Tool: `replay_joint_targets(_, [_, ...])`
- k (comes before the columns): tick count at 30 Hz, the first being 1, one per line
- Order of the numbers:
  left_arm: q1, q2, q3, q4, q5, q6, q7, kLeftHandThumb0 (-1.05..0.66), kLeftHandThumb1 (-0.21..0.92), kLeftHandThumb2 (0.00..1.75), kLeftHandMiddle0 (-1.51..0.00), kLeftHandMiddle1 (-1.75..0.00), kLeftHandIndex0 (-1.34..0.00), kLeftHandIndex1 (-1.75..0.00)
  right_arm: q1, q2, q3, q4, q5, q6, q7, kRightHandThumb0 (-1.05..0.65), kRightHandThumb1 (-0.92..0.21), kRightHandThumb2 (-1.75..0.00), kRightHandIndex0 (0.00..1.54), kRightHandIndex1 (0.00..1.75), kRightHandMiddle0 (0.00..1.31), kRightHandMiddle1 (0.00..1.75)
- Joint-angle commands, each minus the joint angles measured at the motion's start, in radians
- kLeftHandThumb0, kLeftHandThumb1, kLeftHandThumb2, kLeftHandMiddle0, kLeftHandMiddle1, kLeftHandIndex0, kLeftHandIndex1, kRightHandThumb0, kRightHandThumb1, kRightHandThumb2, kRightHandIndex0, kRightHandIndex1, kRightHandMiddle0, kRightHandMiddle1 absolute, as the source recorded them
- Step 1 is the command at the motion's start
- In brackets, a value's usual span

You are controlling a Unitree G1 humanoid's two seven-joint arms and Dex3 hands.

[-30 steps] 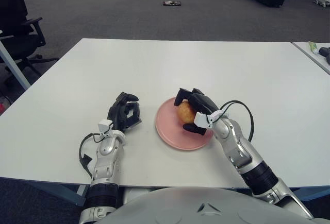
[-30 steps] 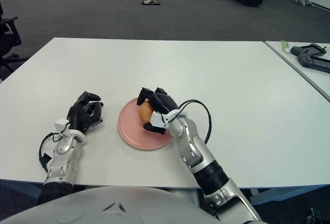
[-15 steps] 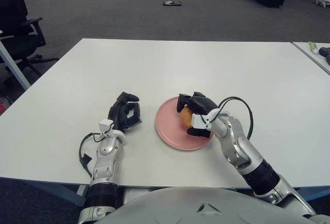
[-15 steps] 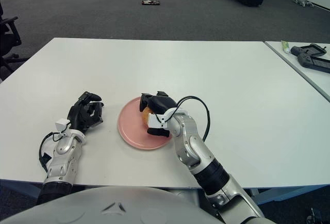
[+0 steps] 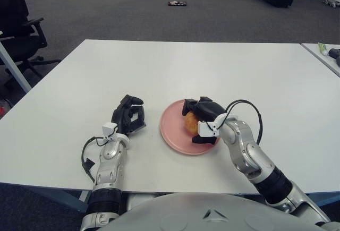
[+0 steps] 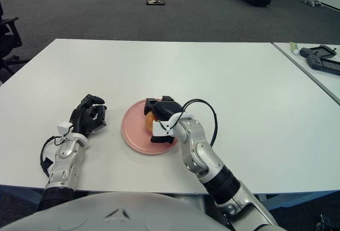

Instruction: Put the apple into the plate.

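Both views show right hand (image 5: 204, 118) fingers opening around apple (image 5: 190, 120) over plate (image 5: 172, 134); left hand (image 5: 129, 118) curled.

The small, round, orange-yellow apple (image 5: 190, 121) sits inside the flat, round pink plate (image 5: 172, 130) — toward its right half, my right hand (image 5: 203, 119) curled around it. The plate lies flat on the white table (image 5: 175, 66), near the front edge — roughly mid-width.
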Motion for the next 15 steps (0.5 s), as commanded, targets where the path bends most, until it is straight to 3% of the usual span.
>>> replay_joint_targets(1, [0.004,0.003,0.001,0.034,0.008,0.02,0.012,-0.44,0.44,1.18,-1.26,-1.75,-0.52,-1.75,0.015,-0.025,-0.012,-0.019,-0.011,-0.028,-0.013,-0.82,-0.42,-0.88,0.0,0.07,0.0,0.29])
replay_joint_targets(6, [0.001,0.002,0.001,0.045,0.009,-0.002,0.01,-0.44,0.43,1.18,-1.26,-1.75,-0.52,-1.75,0.045,-0.036,-0.06,-0.043,0.066,-0.091,-0.043,-0.86,-0.41,-0.81,0.0,0.01,0.0,0.05])
replay_joint_targets(15, [-0.004,0.002,0.006,0.051,-0.015,0.011,-0.005,-0.45,0.41,1.21,-1.24,-1.75,-0.54,-1.75,0.095,-0.04,-0.2,-0.12,0.312,-0.209,-0.049,-0.79,-0.29,-0.82,0.0,0.0,0.0,0.0])
